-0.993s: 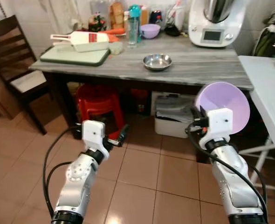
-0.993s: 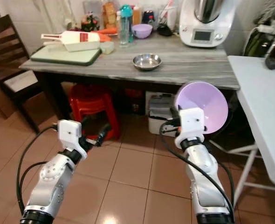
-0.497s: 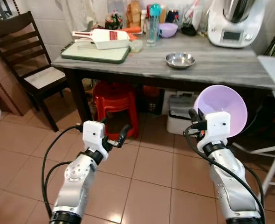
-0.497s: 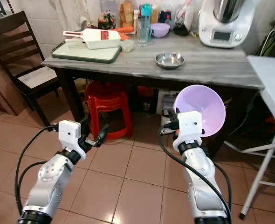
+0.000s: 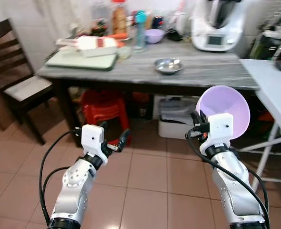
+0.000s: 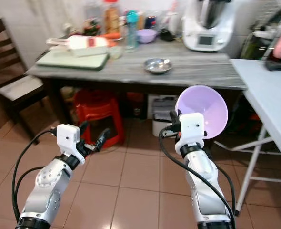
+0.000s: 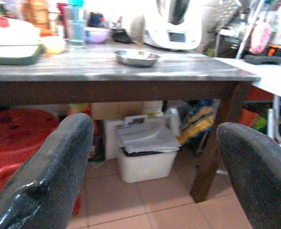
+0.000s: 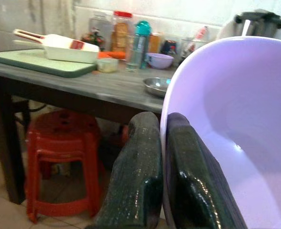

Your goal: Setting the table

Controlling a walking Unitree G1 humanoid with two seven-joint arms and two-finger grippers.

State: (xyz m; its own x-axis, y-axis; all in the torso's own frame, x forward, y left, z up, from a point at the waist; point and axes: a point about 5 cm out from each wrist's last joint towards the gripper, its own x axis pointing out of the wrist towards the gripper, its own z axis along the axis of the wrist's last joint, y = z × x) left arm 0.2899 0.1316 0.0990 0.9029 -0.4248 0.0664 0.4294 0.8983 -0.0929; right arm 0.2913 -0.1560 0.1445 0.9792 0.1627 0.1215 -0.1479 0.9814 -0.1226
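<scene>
Head views: a purple bowl (image 5: pixel 225 110) is carried by the right gripper (image 5: pixel 196 125) w/ its rim pinched between the jaws, held tilted and up a little above tabletop height, prob. so it clears the floor and table edge en route. The left gripper (image 5: pixel 119 141) is kept at about tabletop height in front of the table, jaws apart, nothing held, judged free for a later pick. Ahead, the grey tabletop (image 5: pixel 202 71) carries a steel bowl (image 5: pixel 167 65), a green board (image 5: pixel 82 60) w/ a white tray (image 5: pixel 90 45) on it, bottles (image 5: pixel 139 29), a small purple bowl (image 5: pixel 154 35) and a white appliance (image 5: pixel 216 25) at the back. A chair (image 5: pixel 14 83) stands to the left; a white side table (image 5: pixel 271 88) to the right, near the held bowl, could be clipped on approach. A red stool (image 5: pixel 102 107) and a bin (image 5: pixel 178 121) sit under the table. Left wrist view: two black fingers (image 7: pixel 50 176) are seen spread wide, w/ the steel bowl well apart beyond them. Right wrist view: fingers (image 8: pixel 135 181) are closed on the bowl's rim, one inside, one outside; the bare stretch of tabletop near the steel bowl seems a likely set-down spot.
</scene>
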